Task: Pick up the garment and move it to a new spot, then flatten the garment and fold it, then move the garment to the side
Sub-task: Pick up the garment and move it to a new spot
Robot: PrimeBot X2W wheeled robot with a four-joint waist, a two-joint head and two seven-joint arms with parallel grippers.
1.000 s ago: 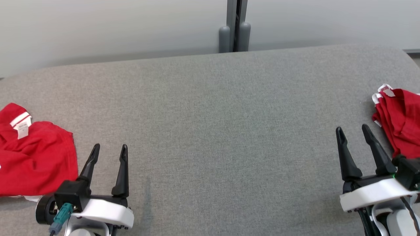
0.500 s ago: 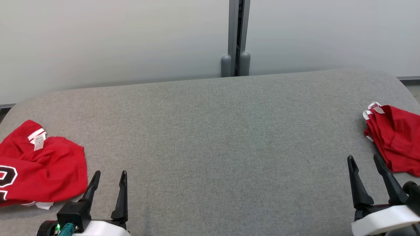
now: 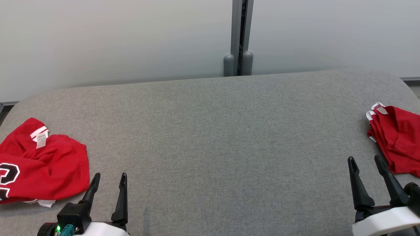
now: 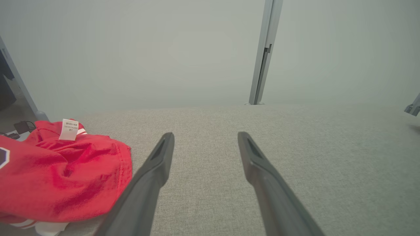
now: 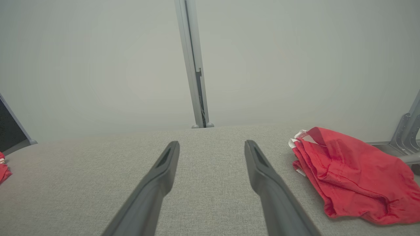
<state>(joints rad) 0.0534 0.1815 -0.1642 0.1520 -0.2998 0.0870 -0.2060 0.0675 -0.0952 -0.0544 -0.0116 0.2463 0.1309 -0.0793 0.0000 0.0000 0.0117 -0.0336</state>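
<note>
Grey fabric surface point(image 3: 210, 147), pale wall point(image 3: 115, 39) behind. Far left: crumpled red jersey garment point(image 3: 42, 170) near left fingers point(image 3: 121, 196). Second red garment point(image 3: 398, 141) near right fingers point(image 3: 357, 183). Both pairs apart, empty. Risk: two alike, wrong one grabbed.

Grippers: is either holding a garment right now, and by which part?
Nothing is held. The left gripper and right gripper both stand open and empty over the grey table; the left red garment and right red garment lie beside them, ungrasped.

i see a grey fabric tabletop point(image 3: 210, 137) at six o'clock, pale wall panels point(image 3: 115, 39) beyond it, grey upright post point(image 3: 235, 32) at twelve o'clock, metal bracket point(image 5: 406, 131) at three o'clock
</note>
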